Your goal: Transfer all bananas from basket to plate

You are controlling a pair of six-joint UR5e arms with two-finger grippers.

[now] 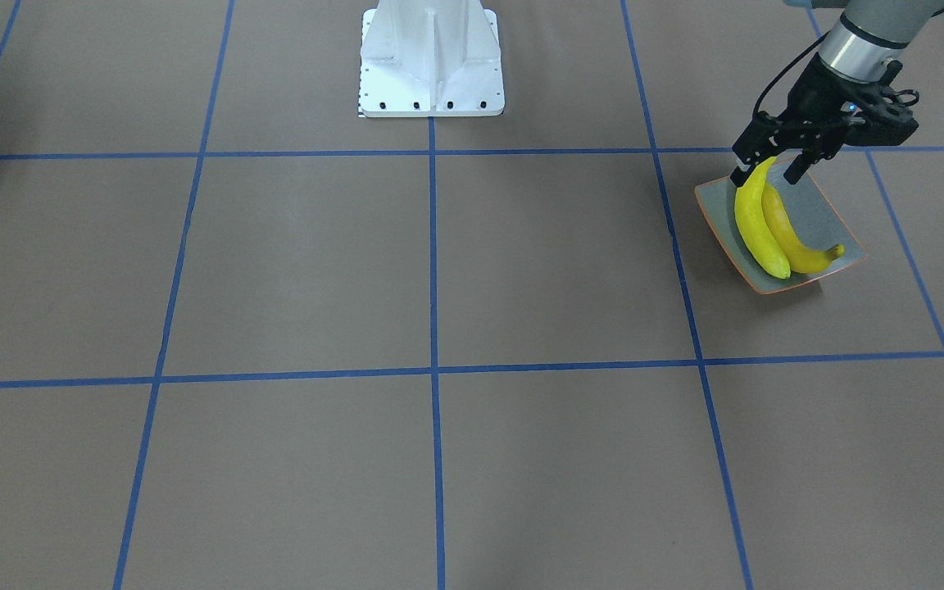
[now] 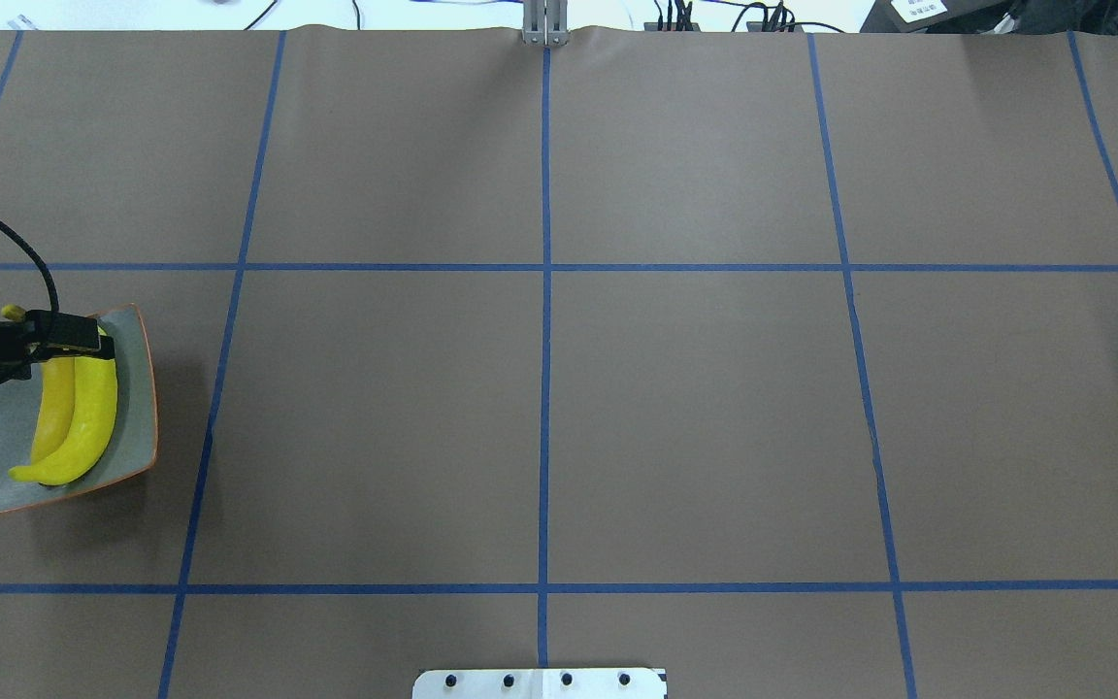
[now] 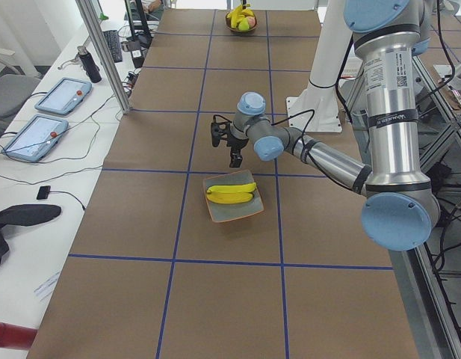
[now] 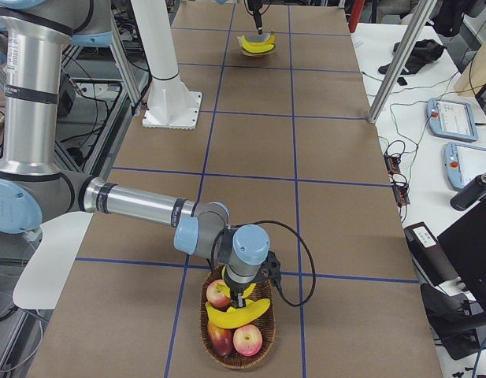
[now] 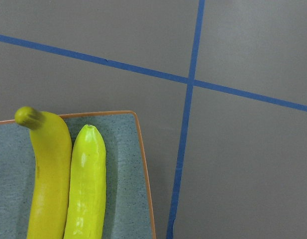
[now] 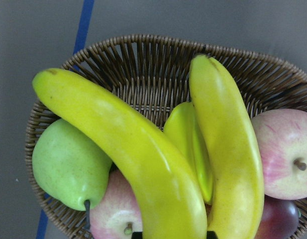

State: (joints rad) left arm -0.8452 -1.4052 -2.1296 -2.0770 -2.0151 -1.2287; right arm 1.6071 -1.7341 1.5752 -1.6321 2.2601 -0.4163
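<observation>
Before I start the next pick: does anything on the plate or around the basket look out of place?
Nothing spilled or damaged. The two bananas lie side by side on the plate; one's stem tip just overhangs the rim, and the plate sits skewed to the blue tape. Nothing lies around the wicker basket.

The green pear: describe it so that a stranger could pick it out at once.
Start at the wicker basket of fruit. Beside its bananas and pink-red apples, the pear lies against the rim, the only plain green, bulb-shaped fruit.
</observation>
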